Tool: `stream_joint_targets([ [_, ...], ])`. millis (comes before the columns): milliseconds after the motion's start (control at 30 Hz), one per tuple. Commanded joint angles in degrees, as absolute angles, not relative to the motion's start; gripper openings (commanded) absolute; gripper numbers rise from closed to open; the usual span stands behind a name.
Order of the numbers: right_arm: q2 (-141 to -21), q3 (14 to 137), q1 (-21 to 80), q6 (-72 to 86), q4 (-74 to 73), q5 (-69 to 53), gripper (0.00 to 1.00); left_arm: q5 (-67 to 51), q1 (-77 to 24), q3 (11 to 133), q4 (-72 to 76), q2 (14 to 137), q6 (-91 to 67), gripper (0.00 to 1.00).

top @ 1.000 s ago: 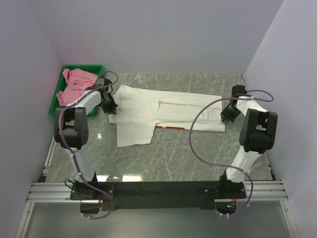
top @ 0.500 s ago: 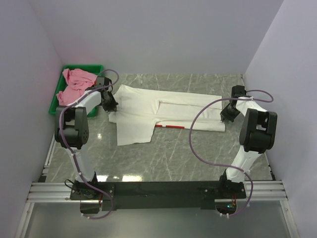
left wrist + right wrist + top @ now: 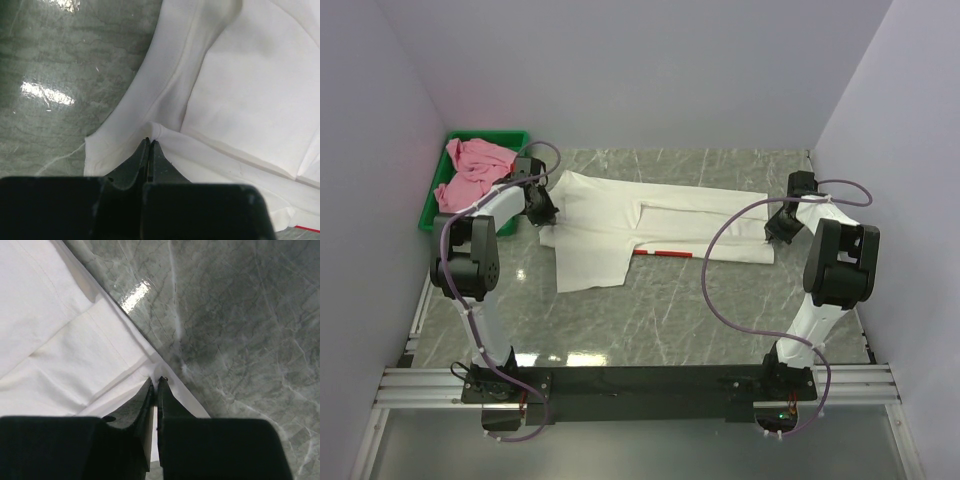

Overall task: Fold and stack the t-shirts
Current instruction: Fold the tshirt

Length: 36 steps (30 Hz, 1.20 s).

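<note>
Two t-shirts are in view. One white t-shirt (image 3: 650, 225) lies spread lengthwise across the far half of the worktop (image 3: 720, 310), partly folded. A flap hangs toward the near side at its left, and a thin red strip (image 3: 662, 254) of print shows along its near edge. One pink t-shirt (image 3: 470, 170) lies crumpled in the single green tray (image 3: 510, 135) at the far left corner, short of the tray's near rim.

There are two arms and two claws, one at each end of the white t-shirt. The left claw (image 3: 542, 213) is at the shirt's left end. In the left wrist view its fingers (image 3: 142, 157) are pressed together on a small raised pinch of white cloth just inside the hem. The right claw (image 3: 775, 232) is at the right end. In the right wrist view its fingers (image 3: 167, 395) are closed tight on the cloth's edge, beside bare worktop.

Compared with a second ago, the left claw sits slightly farther from the arm bases. The shirt's left corner and near flap have drawn up a little with it. The right claw has barely shifted, and the pink t-shirt and tray are unchanged.
</note>
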State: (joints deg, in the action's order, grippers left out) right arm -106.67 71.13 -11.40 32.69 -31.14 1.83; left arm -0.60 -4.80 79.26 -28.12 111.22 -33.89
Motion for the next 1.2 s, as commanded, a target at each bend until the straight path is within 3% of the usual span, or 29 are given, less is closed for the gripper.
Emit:
stream_joint_targets([
  [0,-107.1,72.2,-11.7,32.7,-28.1,4.9,0.08,3.1,-4.0,78.9,-24.6,108.7,-33.3,0.02],
  [100,-108.0,72.3,-11.6,32.4,-28.0,5.1,0.12,2.9,-4.0,78.8,-24.2,109.2,-33.0,0.09],
  [167,-107.9,72.4,-11.6,32.4,-27.8,5.2,0.21,2.9,-4.0,78.8,-24.2,108.8,-32.9,0.16],
  [300,-105.9,73.3,-11.0,31.3,-28.0,4.0,0.32,2.5,-4.0,79.4,-24.6,106.2,-32.5,0.47],
  [433,-101.3,73.7,-8.4,30.0,-28.2,4.4,0.55,2.5,-4.2,79.4,-25.7,101.2,-31.9,0.69],
  [600,-92.3,70.4,-0.3,26.6,-25.1,3.8,0.66,3.3,-4.8,74.0,-28.1,91.9,-32.0,0.98],
  [833,-86.2,63.4,17.7,15.0,-17.7,-3.9,0.61,4.4,-8.6,58.8,-32.9,81.6,-37.2,0.98],
  [967,-90.1,64.5,32.4,8.0,-16.8,-5.5,0.60,4.7,-12.8,50.0,-31.2,77.4,-41.2,0.95],
  [1167,-99.2,69.5,45.0,2.8,-16.0,-6.4,0.60,6.8,-15.8,43.2,-29.2,76.4,-44.3,0.86],
])
